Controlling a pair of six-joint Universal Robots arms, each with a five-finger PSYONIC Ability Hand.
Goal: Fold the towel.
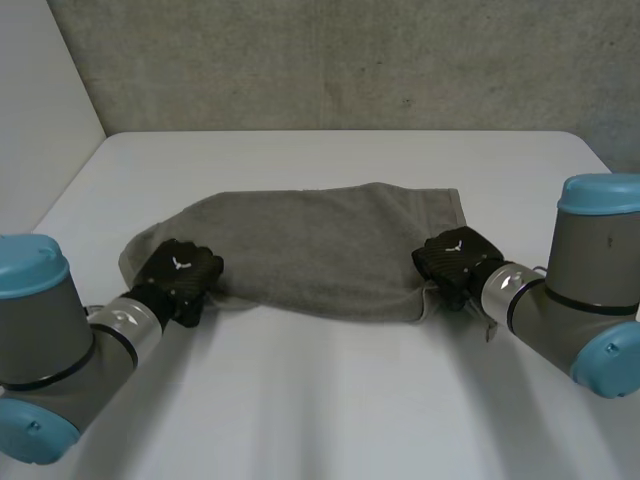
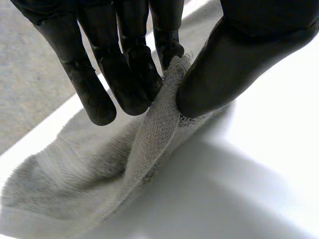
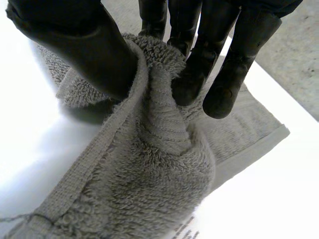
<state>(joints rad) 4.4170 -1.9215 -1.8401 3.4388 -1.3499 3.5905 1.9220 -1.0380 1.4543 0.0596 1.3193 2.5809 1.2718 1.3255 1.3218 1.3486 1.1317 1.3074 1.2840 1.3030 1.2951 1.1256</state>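
Now my left hand (image 1: 180, 275) pinches the towel (image 1: 320, 250) at its eight o'clock corner, fingers (image 2: 119, 74) closed tight on the cloth. My right hand (image 1: 455, 258) grips likewise at four o'clock. The towel lies spread across the counter (image 1: 330, 400). Holding both near corners should let me carry that edge toward twelve.

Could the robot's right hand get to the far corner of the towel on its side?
Probably yes: nothing lies in the way. But the right hand is pinching the towel at its near side, so it would have to let go.

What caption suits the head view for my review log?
Left hand and right hand pinch opposite ends of the near edge of the grey towel on the white table.
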